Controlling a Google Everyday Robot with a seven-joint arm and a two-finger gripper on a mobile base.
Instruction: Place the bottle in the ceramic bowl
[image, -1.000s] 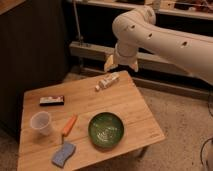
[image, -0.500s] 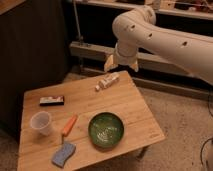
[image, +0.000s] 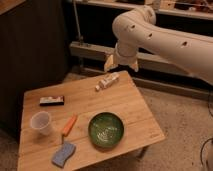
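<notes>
The small white bottle (image: 108, 81) lies on its side near the far edge of the wooden table (image: 130, 107). The dark-green ceramic bowl (image: 106, 130) sits near the table's front, right of centre, with nothing in it. My gripper (image: 111, 62) hangs from the white arm well above and behind the bottle, at the table's far edge, holding nothing that I can see.
A translucent plastic cup (image: 41, 123) stands at the left. An orange marker-like stick (image: 69, 125) lies between cup and bowl. A blue sponge (image: 63, 154) lies at the front left. A dark flat box (image: 52, 101) lies at the back left. A dark cabinet (image: 30, 50) stands behind.
</notes>
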